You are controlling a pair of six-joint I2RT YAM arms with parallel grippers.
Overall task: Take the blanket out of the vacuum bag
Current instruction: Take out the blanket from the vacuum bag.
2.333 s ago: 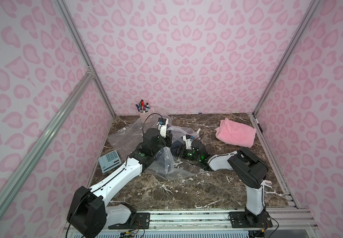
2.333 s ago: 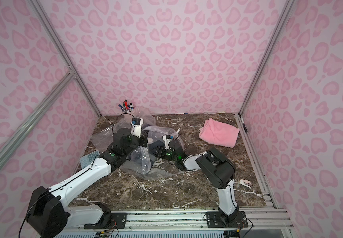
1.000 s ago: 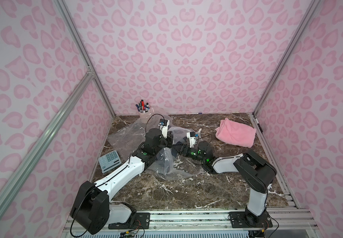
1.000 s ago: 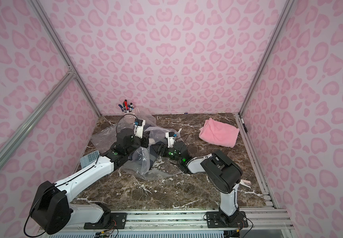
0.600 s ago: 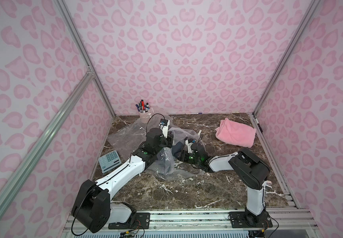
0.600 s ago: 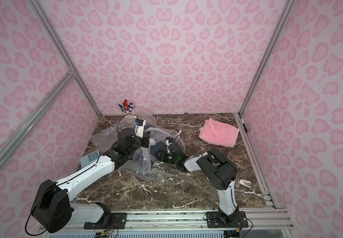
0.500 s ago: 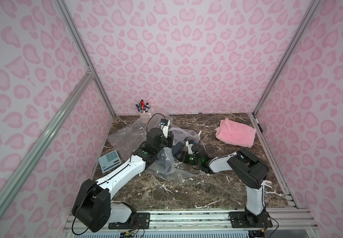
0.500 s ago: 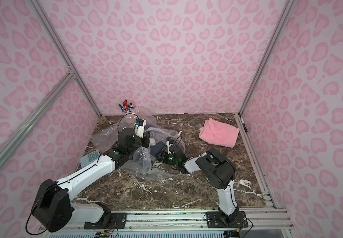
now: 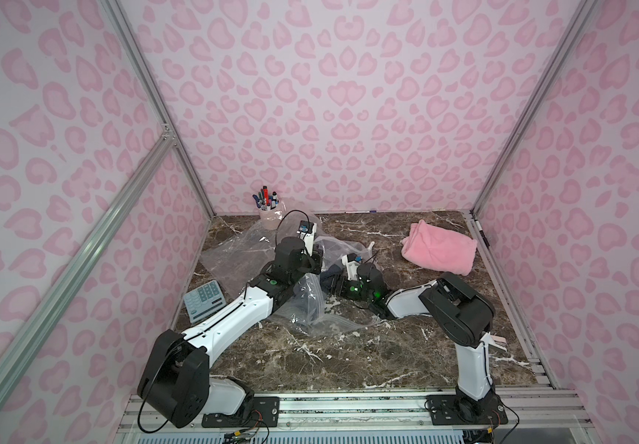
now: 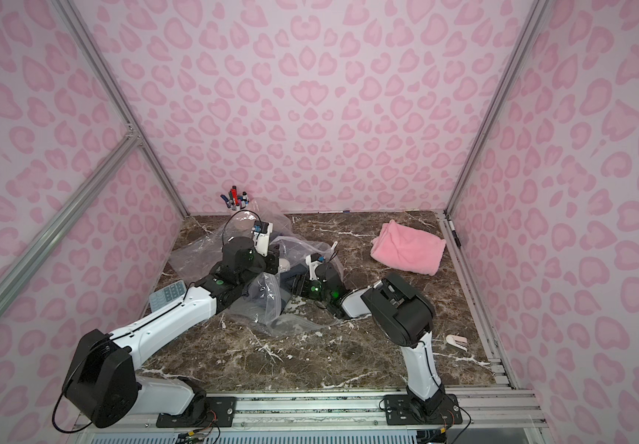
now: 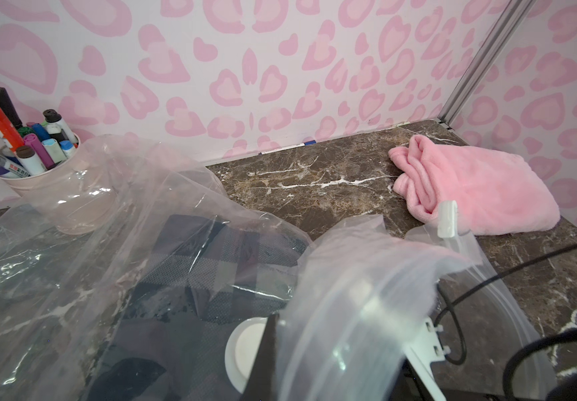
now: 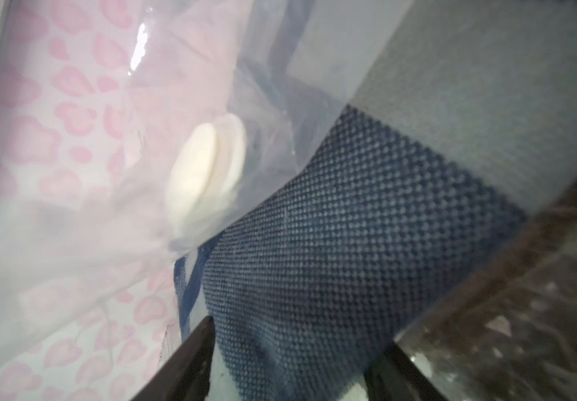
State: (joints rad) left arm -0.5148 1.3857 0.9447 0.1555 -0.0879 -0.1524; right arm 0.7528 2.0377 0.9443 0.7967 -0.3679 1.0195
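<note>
Right end effector advanced; vacuum bag drapes blanket.

Left fingers mostly behind vacuum bag

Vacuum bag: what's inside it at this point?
A dark blue-and-grey checked blanket shows through the clear vacuum bag, beside its white valve. How far the blanket runs beneath the left arm is hidden.

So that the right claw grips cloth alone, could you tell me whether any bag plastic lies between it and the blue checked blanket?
Nothing visible does. In the right wrist view the open right claw faces bare weave of the blanket; the film of the vacuum bag drapes beside that stretch, not over it.
</note>
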